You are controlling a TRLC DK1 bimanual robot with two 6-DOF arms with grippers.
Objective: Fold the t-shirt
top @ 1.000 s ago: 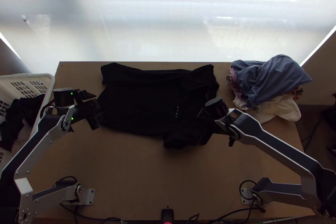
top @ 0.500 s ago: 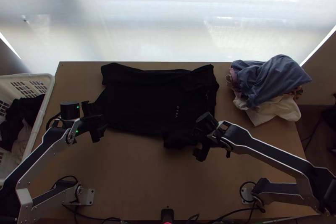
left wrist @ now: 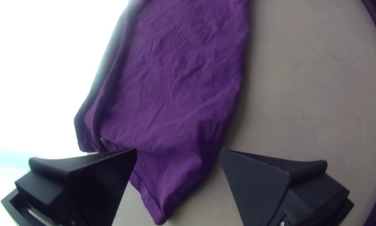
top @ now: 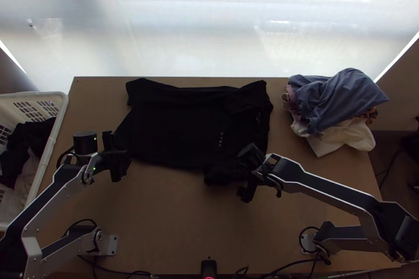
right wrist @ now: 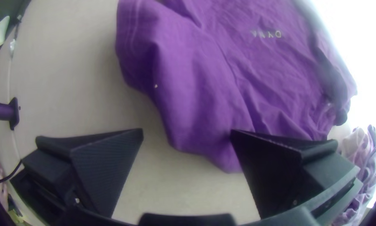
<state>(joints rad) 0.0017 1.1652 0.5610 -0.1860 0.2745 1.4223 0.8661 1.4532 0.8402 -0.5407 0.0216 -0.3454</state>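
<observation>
Black t-shirt (top: 178,127) partly beneath right tool (top: 242,181)

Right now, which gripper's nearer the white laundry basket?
Left. The left gripper is just right of the basket; the right gripper is much farther right, at the T-shirt's near edge.

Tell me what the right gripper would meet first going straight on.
Likely the shirt: its bunched edge shows ahead of the open right gripper, though depth is unclear.

light wooden table (top: 157,216), dark t-shirt (top: 183,127) lying rumpled on it, heap of clothes (top: 340,96) at far right corner
</observation>
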